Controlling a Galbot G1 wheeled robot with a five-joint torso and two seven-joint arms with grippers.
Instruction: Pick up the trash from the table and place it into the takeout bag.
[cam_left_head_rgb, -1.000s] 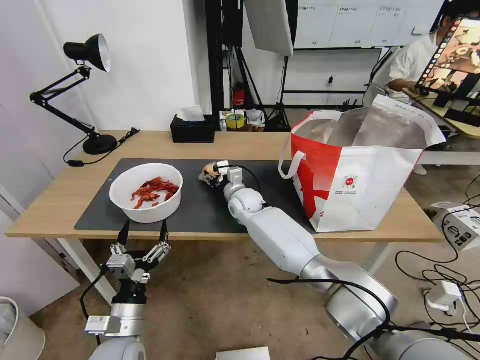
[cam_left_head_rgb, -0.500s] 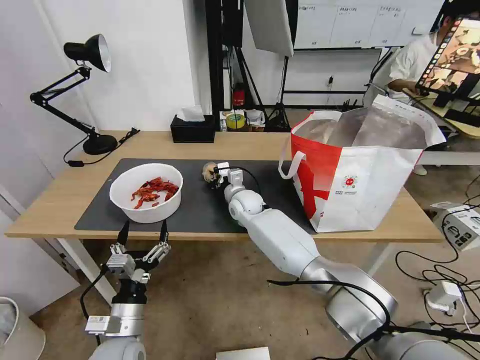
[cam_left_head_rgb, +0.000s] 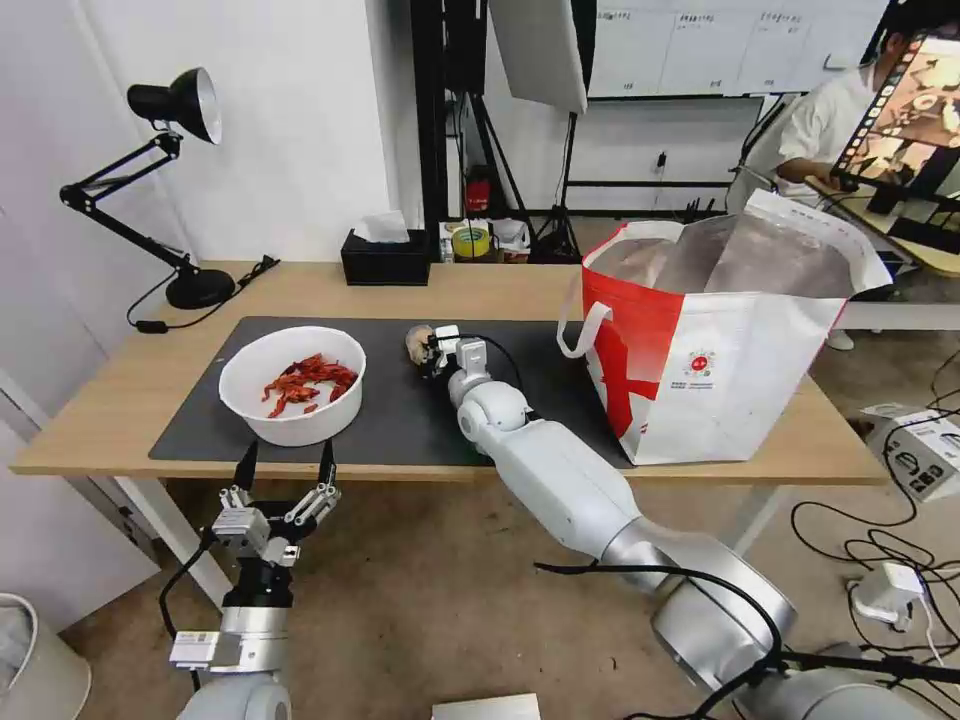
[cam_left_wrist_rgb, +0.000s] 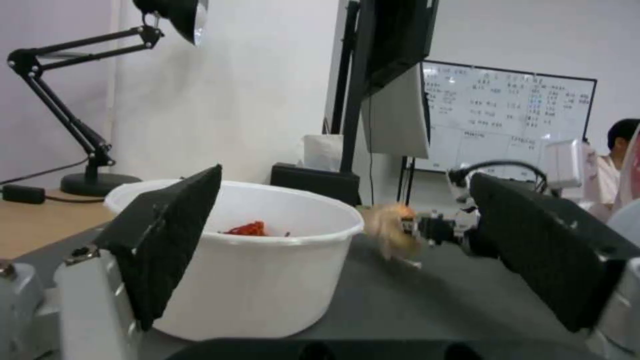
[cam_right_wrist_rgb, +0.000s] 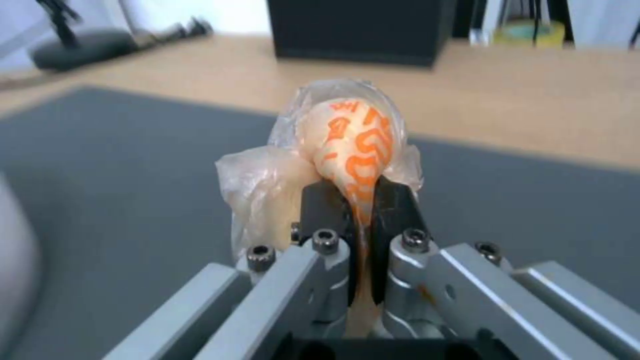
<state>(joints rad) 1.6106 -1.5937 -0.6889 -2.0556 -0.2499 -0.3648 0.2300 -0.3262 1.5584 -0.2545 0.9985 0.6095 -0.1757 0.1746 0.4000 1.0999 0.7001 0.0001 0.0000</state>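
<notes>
My right gripper (cam_left_head_rgb: 432, 348) (cam_right_wrist_rgb: 360, 200) is shut on a plastic-wrapped orange lump (cam_left_head_rgb: 417, 342) (cam_right_wrist_rgb: 350, 145) and holds it just above the dark grey mat (cam_left_head_rgb: 400, 410), near the mat's far middle. A white bowl of red crayfish shells (cam_left_head_rgb: 293, 383) (cam_left_wrist_rgb: 253, 270) stands on the mat's left part. The white-and-red takeout bag (cam_left_head_rgb: 720, 350) stands open on the right end of the table (cam_left_head_rgb: 110, 390). At the table's front edge, in front of the bowl, my left gripper (cam_left_head_rgb: 285, 470) (cam_left_wrist_rgb: 347, 255) waits open.
A black desk lamp (cam_left_head_rgb: 165, 180) stands at the table's back left, with its cable trailing on the wood. A black tissue box (cam_left_head_rgb: 385, 260) sits at the back edge. Cables and small boxes lie on the floor at the right.
The right gripper has closed on the wrapped lump and lifted it slightly off the mat. The left arm has not moved.
</notes>
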